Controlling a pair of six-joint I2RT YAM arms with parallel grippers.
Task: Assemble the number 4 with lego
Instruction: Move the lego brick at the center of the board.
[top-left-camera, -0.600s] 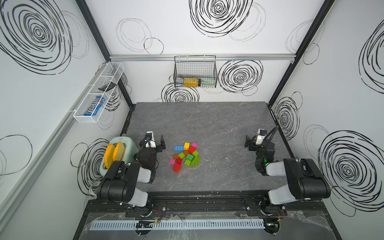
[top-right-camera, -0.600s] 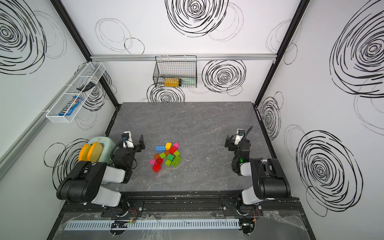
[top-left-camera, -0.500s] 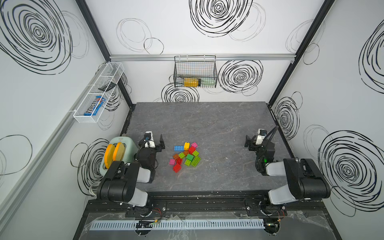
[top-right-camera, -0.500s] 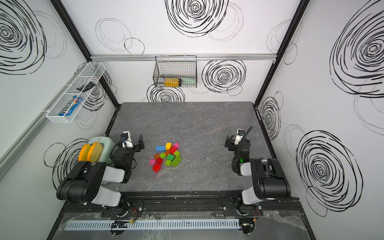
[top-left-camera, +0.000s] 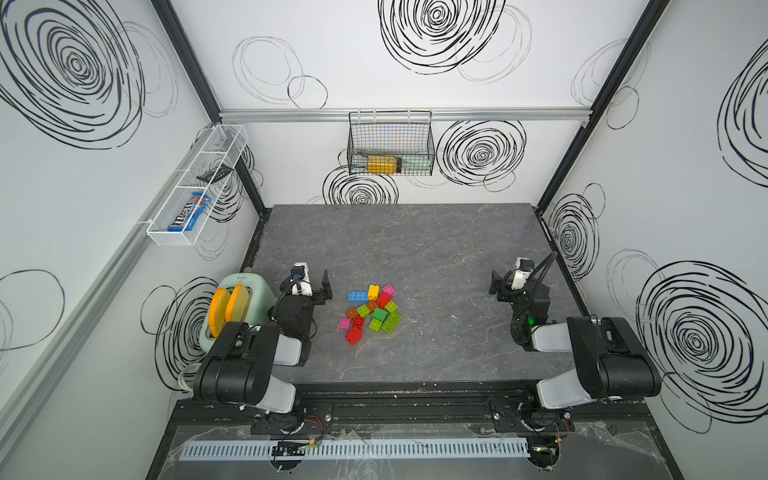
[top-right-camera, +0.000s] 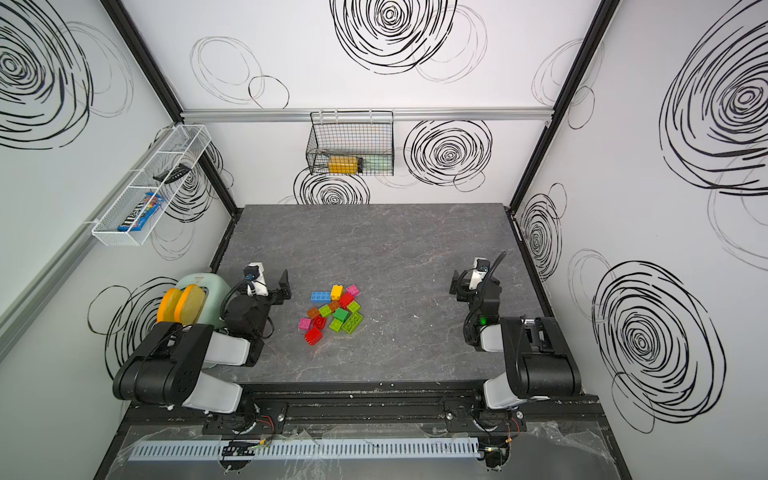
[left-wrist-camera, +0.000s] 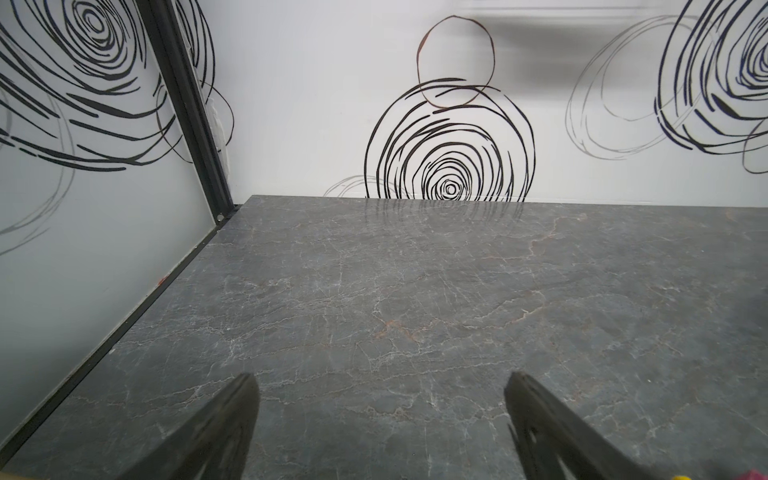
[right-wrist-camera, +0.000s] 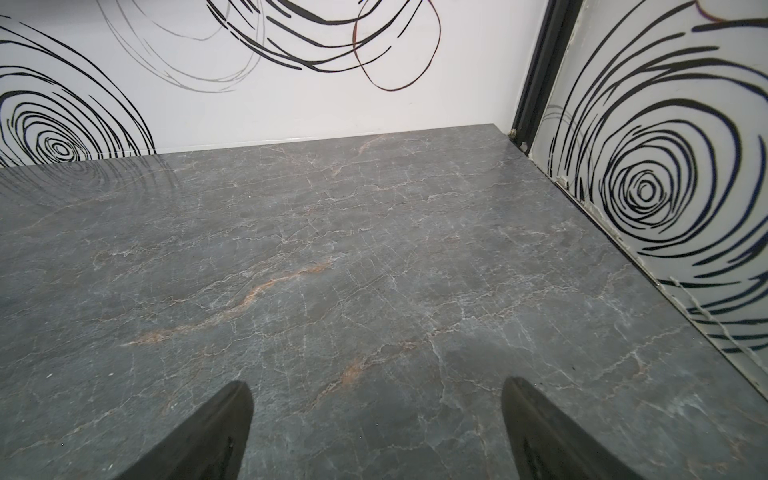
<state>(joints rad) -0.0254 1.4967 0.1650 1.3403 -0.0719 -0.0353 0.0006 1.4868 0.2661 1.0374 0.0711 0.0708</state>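
Loose pile of small studded plastic lego bricks (top-left-camera: 371, 311) in red, green, pink, blue, yellow and orange lies unassembled on the grey marbled surface (top-left-camera: 415, 241), toward its 6 o'clock edge. Left gripper (left-wrist-camera: 382, 380) stands near the pile's 9 o'clock, jaws spread wide, holding nothing. Right gripper (right-wrist-camera: 376, 386) stands well apart at 3 o'clock, likewise wide and empty.

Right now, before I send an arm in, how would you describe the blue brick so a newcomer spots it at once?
On the grey table, look at the small heap of lego near the middle. At the heap's far edge, on the robot's left, lies the blue brick, next to a yellow brick. It is the heap's only blue piece.
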